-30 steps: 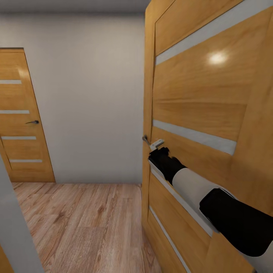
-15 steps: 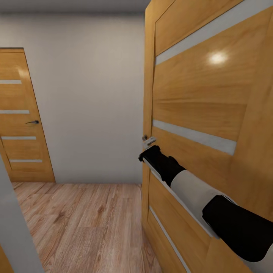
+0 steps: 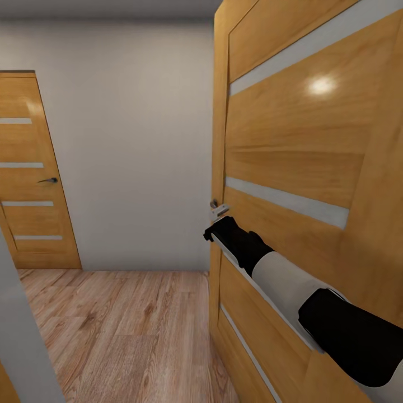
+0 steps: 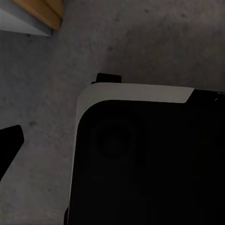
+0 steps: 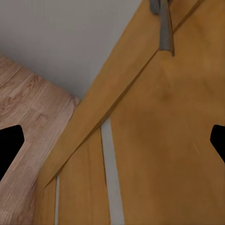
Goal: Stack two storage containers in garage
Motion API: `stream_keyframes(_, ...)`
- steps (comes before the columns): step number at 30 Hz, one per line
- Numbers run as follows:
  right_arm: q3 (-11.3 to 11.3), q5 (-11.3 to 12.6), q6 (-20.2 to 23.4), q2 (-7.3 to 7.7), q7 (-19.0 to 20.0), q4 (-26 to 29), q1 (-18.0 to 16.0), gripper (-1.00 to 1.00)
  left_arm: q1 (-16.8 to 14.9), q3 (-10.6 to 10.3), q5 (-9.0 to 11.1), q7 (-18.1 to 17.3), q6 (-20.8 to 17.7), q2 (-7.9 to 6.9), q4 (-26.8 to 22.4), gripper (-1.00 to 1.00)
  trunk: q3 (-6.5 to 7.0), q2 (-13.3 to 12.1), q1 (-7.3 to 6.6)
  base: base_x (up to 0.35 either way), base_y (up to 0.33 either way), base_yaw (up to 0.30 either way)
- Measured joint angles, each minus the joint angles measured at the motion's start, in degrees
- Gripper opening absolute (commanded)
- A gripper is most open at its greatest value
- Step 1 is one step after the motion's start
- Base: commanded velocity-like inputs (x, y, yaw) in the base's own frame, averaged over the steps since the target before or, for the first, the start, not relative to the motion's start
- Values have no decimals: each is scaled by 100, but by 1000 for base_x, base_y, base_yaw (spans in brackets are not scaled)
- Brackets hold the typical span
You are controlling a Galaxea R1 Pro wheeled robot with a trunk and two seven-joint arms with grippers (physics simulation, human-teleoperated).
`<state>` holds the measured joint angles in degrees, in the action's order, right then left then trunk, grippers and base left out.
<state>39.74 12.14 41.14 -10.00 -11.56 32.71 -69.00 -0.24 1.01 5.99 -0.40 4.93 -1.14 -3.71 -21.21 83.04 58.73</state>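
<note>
Reaching across the right half of the head view, our right arm is stretching from the lower right corner up toward the middle of the frame, against a wood-panelled door (image 3: 291,151) that is standing ajar and filling the right side. Our right gripper (image 3: 215,230) is sitting just below the metal door handle (image 3: 218,208) at the door's edge; from here we cannot tell whether its fingers are spread or pressed together. At the left of the frame, a second door (image 3: 31,173) of the same wood is standing closed in a pale grey wall (image 3: 134,140). Light wood-plank flooring (image 3: 117,330) is covering the lower left.

Looking through the left wrist camera, we are seeing the robot's dark base (image 4: 150,164) with its white rim taking up the lower right of the frame, above the floor (image 4: 51,89), a mottled dark grey concrete. A dark tip of the left gripper (image 4: 8,145) is showing at the left edge, and we cannot tell how its fingers are set. A strip of wood is lying at the upper left corner.

Looking through the right wrist camera, we are seeing the door panel close up, with the handle (image 5: 164,28) at the top. Two black fingertips (image 5: 9,145) are showing at opposite edges of the frame, spread wide apart with nothing between them. The plank flooring is showing at the left.
</note>
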Motion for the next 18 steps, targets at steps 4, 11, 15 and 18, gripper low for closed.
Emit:
stream_keyframes(4,0,3,0,0,3,-15,0,100,0,0,0,1,-2,0,0,100,0,0,0,0,0,0)
stream_keyframes(11,0,1,-17,0,17,-19,0,100,0,0,0,-2,-6,0,0,100,0,0,-2,85,0,0)
stream_keyframes(15,4,-4,-36,0,25,-19,0,100,0,0,9,-6,-7,0,0,100,0,1,-3,292,0,0)
stream_keyframes(18,5,-8,-67,0,15,-19,0,100,0,0,7,-7,-7,0,0,100,0,0,-3,229,0,0)
